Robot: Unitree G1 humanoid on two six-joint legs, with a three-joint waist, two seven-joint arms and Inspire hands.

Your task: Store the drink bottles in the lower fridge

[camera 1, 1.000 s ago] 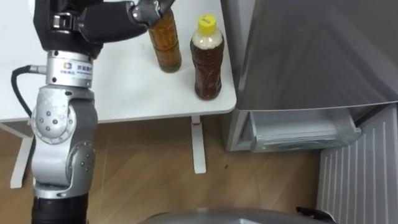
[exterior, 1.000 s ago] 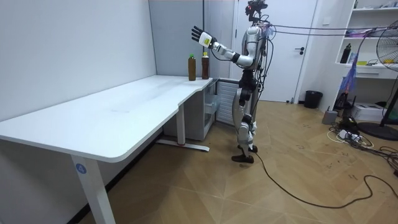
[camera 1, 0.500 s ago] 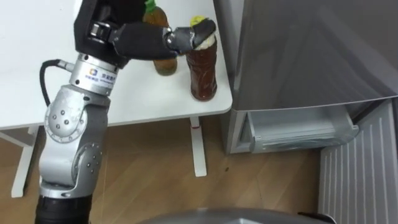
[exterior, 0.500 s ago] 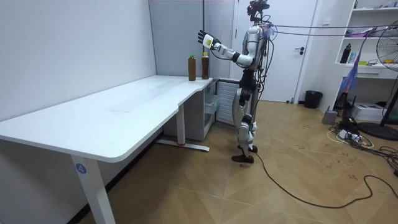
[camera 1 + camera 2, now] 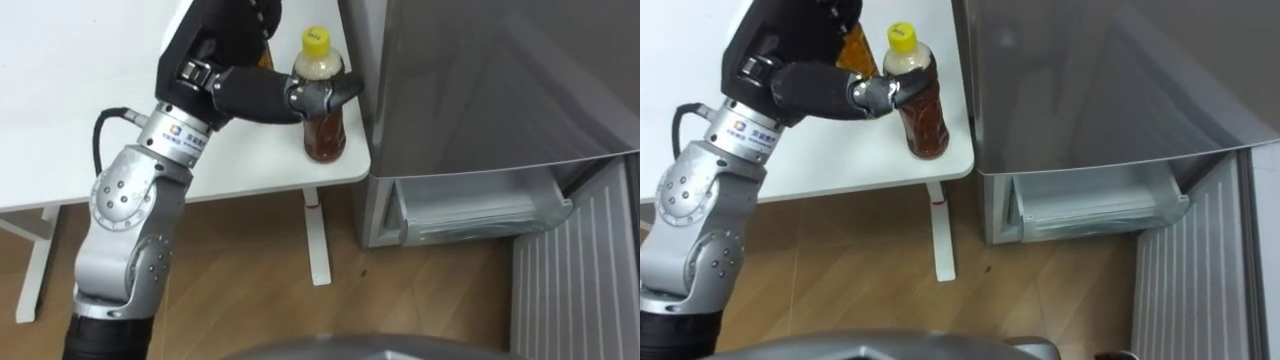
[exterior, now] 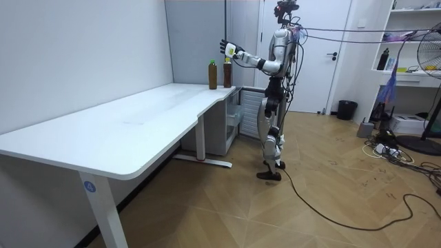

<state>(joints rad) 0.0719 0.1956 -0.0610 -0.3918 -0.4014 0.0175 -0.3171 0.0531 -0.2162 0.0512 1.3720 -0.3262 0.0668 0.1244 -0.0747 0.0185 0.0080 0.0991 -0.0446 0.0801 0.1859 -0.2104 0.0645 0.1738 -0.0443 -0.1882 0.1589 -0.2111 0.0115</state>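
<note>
While upright on the desk (image 5: 60,150) corner at twelve o'clock, reached high by the left hand (image 5: 250,92), still open: the yellow-capped bottle (image 5: 325,135). Just behind at eleven, partly hidden, a second bottle (image 5: 855,48). Down at three o'clock, the fridge drawer (image 5: 480,205), open.

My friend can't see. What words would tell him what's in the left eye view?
The robot's left hand reaches, open, for a brown drink bottle with a yellow cap, standing at the corner of a white table. A second bottle stands behind the hand, and to the right a grey fridge has its lower door open.
</note>
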